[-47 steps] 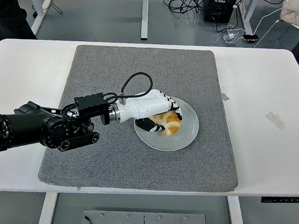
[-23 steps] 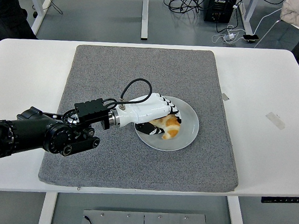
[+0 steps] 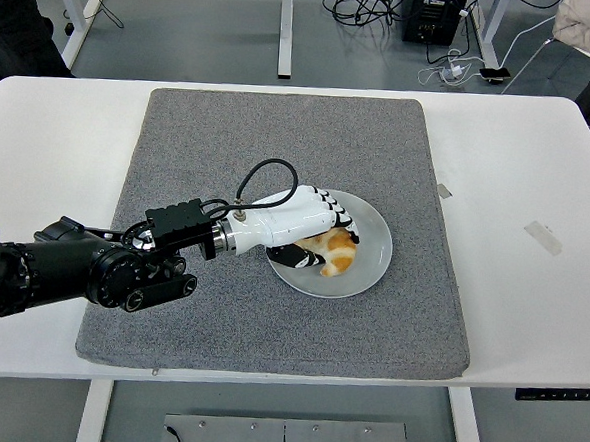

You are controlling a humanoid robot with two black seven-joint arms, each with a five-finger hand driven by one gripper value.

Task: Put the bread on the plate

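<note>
The golden-brown bread [image 3: 335,255] lies on the white round plate [image 3: 373,248], in the middle of the grey mat. My left hand [image 3: 316,232], white with black joints, is over the bread's left and upper side. Its fingers [image 3: 341,217] curl over and around the bread and the thumb [image 3: 289,250] sits at the plate's left rim. More of the bread shows below the fingers than before, and the hand is still around it. The black left arm [image 3: 82,265] runs in from the left edge. My right arm is out of view.
The grey mat [image 3: 280,140] covers the centre of the white table [image 3: 518,175]. Two small tape strips [image 3: 542,237] lie on the table to the right of the mat. Cables and table legs show on the floor beyond the far edge.
The fingers are still curled around the bread, and the arm has drawn slightly back to the left. The bread stays on the plate.
</note>
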